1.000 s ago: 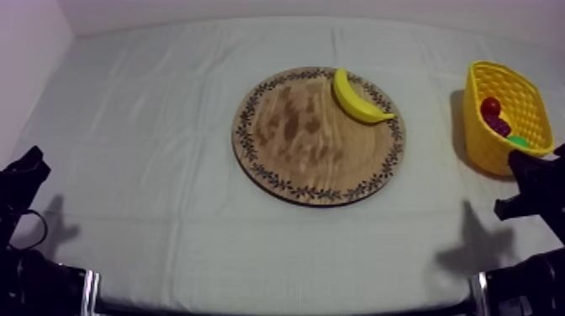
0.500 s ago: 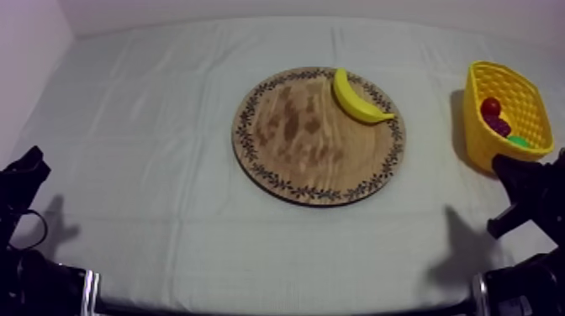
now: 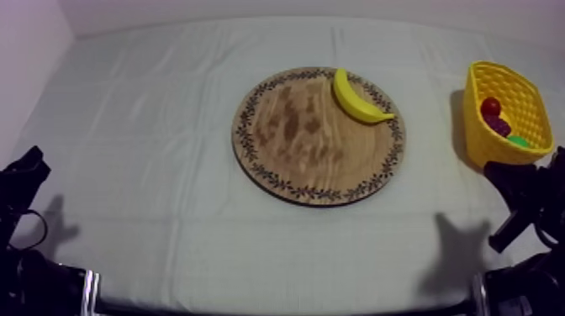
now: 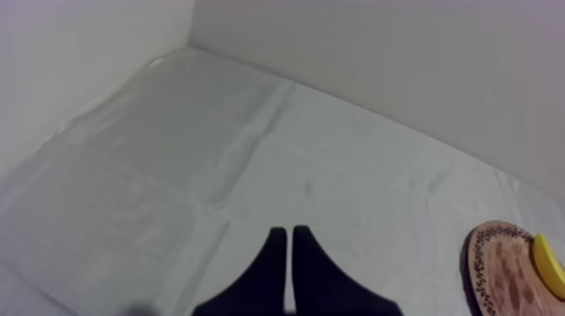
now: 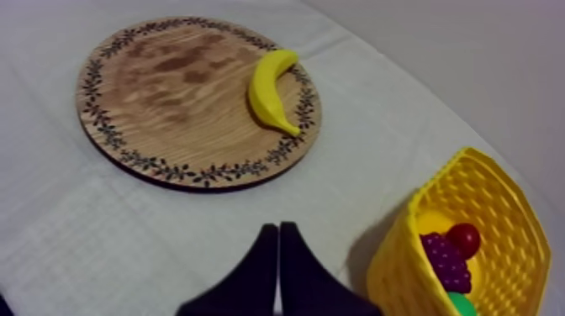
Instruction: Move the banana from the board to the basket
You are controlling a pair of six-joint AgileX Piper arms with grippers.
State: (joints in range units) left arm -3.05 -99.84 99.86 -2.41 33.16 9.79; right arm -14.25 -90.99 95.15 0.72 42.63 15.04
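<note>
R arm (image 3: 525, 202) moves level at frame's lower right, now just below basket (image 3: 476, 126). Jaws on both arms clenched, empty. Banana (image 3: 360, 97) lies on board (image 3: 294, 143), upper-right rim. Prob. light, stiff, slick toy: pinch across mid-belly. Count: 1 banana, 1 board, 1 basket w/ 1 small red fruit (image 3: 490, 106), 1 grapes (image 3: 498, 126).

wooden board (image 4: 498, 267): left wrist view, cut by the picture's edge; a slice of rim and grain shows.
banana (image 4: 548, 264): same view, one end shows, the rest runs off the edge.
yellow basket (image 5: 492, 197): right wrist view, near end cut off by the edge.
green piece (image 3: 519, 141): 5 o'clock inside the basket, mostly behind its wall; kind cannot be told.
grapes (image 5: 446, 262): lower part hidden by the basket wall.
right arm (image 3: 530, 195): 4 o'clock from the board, runs off the edge, hides the basket's near corner.
</note>
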